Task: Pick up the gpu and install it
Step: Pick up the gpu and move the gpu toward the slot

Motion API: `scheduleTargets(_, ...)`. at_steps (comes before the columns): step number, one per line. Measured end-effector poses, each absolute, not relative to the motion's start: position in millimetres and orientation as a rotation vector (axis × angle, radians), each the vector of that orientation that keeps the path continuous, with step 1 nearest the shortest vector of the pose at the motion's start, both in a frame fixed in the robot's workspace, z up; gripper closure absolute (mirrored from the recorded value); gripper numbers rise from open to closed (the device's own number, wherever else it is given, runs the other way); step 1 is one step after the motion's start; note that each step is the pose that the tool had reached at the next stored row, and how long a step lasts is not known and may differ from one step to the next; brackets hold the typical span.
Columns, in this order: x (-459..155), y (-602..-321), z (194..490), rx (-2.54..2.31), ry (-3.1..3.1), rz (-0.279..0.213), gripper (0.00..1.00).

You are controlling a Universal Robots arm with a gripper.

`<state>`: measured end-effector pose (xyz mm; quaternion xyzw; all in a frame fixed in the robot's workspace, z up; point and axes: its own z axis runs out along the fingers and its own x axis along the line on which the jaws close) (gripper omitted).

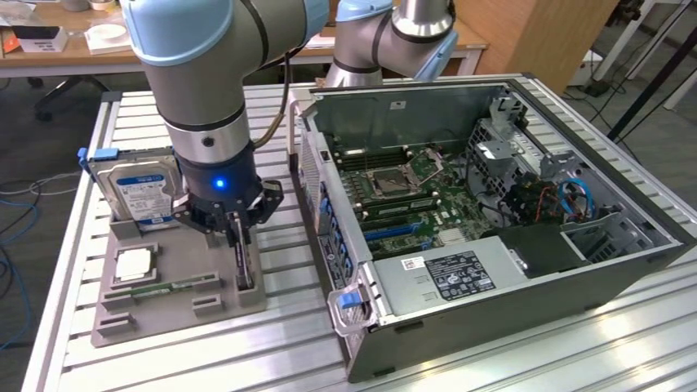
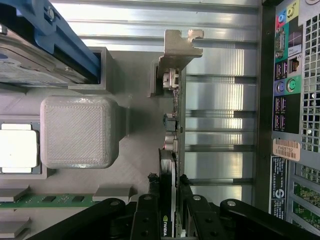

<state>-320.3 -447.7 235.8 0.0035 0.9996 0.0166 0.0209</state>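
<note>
The gpu (image 1: pixel 245 263) stands on edge in a slot of the grey holder block (image 1: pixel 120 322), to the exterior view's left of the open computer case (image 1: pixel 490 204). My gripper (image 1: pixel 237 233) points straight down over it, at the end farther from the hard drive. In the wrist view the thin card (image 2: pixel 172 150) runs away from me to its silver end bracket (image 2: pixel 177 50). My gripper (image 2: pixel 167 187) has its black fingers (image 2: pixel 149 205) pressed against both faces of the card. The card still rests in its slot.
The holder block also carries a hard drive with a blue-white label (image 1: pixel 142 192), a processor chip (image 1: pixel 133 263) and a green memory stick (image 1: pixel 163 287). The case lies open with its motherboard (image 1: pixel 403 188) facing up. A second arm (image 1: pixel 381 33) stands behind it.
</note>
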Motion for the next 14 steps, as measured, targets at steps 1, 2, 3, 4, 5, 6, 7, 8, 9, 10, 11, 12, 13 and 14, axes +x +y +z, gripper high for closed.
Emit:
scheduleTargets(1, -320.3, -447.7, 235.8, 0.011, 3.099, 0.052, 0.74)
scheduleTargets(2, -320.3, -447.7, 235.8, 0.011, 3.099, 0.052, 0.74)
scheduleTargets(3, -320.3, -447.7, 235.8, 0.011, 3.099, 0.051, 0.74)
scheduleTargets(4, -320.3, -447.7, 235.8, 0.011, 3.099, 0.051, 0.74)
scheduleTargets(5, -320.3, -447.7, 235.8, 0.011, 3.099, 0.052, 0.74)
scheduleTargets(6, -320.3, -447.7, 235.8, 0.011, 3.099, 0.052, 0.74)
scheduleTargets(7, -320.3, -447.7, 235.8, 0.011, 3.099, 0.052, 0.74)
scheduleTargets(8, -320.3, -447.7, 235.8, 0.011, 3.099, 0.052, 0.74)
scheduleTargets(9, -320.3, -447.7, 235.8, 0.011, 3.099, 0.052, 0.74)
scheduleTargets(10, -320.3, -447.7, 235.8, 0.011, 3.099, 0.051, 0.74)
scheduleTargets(11, -320.3, -447.7, 235.8, 0.011, 3.099, 0.052, 0.74)
scheduleTargets(12, -320.3, -447.7, 235.8, 0.011, 3.099, 0.052, 0.74)
scheduleTargets(13, -320.3, -447.7, 235.8, 0.011, 3.099, 0.052, 0.74)
scheduleTargets(14, -320.3, -447.7, 235.8, 0.011, 3.099, 0.052, 0.74)
